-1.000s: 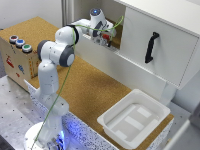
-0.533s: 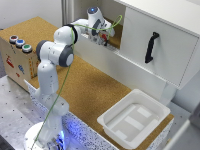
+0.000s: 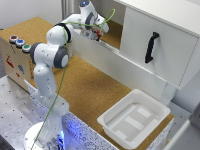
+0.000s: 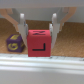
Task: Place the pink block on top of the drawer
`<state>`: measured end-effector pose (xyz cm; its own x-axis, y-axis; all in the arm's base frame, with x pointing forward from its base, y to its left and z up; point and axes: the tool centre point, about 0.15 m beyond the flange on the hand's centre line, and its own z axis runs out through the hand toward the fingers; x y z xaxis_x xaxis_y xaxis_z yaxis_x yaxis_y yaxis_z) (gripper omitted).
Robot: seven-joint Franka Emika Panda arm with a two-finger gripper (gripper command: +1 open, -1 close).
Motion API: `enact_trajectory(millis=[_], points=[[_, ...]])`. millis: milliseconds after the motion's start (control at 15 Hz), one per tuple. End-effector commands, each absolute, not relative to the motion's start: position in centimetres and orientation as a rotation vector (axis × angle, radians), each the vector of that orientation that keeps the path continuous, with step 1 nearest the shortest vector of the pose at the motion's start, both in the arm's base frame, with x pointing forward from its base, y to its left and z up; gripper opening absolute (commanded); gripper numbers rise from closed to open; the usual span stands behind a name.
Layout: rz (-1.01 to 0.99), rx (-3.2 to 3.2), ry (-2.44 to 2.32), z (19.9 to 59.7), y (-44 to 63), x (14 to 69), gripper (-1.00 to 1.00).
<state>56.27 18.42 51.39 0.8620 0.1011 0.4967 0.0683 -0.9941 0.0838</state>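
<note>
In the wrist view a purple block (image 4: 14, 43) lies on the cabinet's cork floor (image 4: 67, 46) beside the pink block (image 4: 39, 43), which the fingers (image 4: 22, 26) pinch from both sides, lifted for carrying to the drawer (image 3: 150, 42) top.

My arm (image 3: 50, 55) is white with grey joint bands, and a green cable (image 3: 62, 80) runs along it. My gripper (image 4: 38, 25) has pale, off-white fingers (image 4: 22, 22). The pink block (image 4: 39, 43) between them reads reddish-pink, with a dark L-shaped mark on its face. Beside it sits a purple block (image 4: 14, 44) bearing yellow markings. The table surface (image 3: 95, 85) is speckled cork brown. The cabinet (image 3: 160, 35) is white with a black handle (image 3: 150, 47). The tray (image 3: 132, 120) is white.
</note>
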Motion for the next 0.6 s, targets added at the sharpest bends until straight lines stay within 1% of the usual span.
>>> enact_trajectory(millis=[0,133,200,400,467,533], points=[[0.878,2.979,0.245,50.5,24.2,48.9,-1.00],[0.873,2.992,0.397,50.5,26.8,47.8,-1.00],[0.901,3.015,0.520,50.7,28.4,47.1,-1.00],[0.883,3.053,0.856,50.4,32.5,45.6,-1.00],[0.857,3.046,0.965,50.1,33.9,45.0,-1.00],[0.790,3.054,1.103,49.4,35.5,44.4,-1.00]])
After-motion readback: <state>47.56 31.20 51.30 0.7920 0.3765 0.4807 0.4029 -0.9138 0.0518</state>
